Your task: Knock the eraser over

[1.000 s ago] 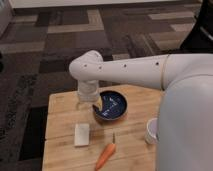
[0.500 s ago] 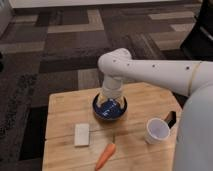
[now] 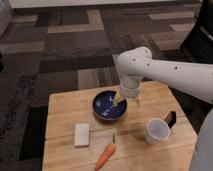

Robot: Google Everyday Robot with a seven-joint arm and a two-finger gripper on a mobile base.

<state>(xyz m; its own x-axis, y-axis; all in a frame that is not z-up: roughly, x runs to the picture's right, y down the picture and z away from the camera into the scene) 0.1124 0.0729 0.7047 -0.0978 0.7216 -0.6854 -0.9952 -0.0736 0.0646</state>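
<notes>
A small dark eraser point(image 3: 170, 118) stands upright near the right edge of the wooden table point(image 3: 65, 107), just right of a white cup point(image 3: 158, 130). My gripper point(image 3: 128, 100) hangs from the white arm point(image 3: 165, 70) over the right rim of a dark blue bowl point(image 3: 107, 106). Its fingers look spread apart with nothing between them. The gripper is left of the eraser and farther back, well apart from it.
A white flat block point(image 3: 82, 134) lies at the front left of the table. An orange carrot point(image 3: 105, 156) lies near the front edge. Dark patterned carpet surrounds the table. My robot's body fills the right edge of the view.
The arm and gripper have swung to the right, from the left rim of the bowl to its right rim. The eraser has come into view and still stands upright.
</notes>
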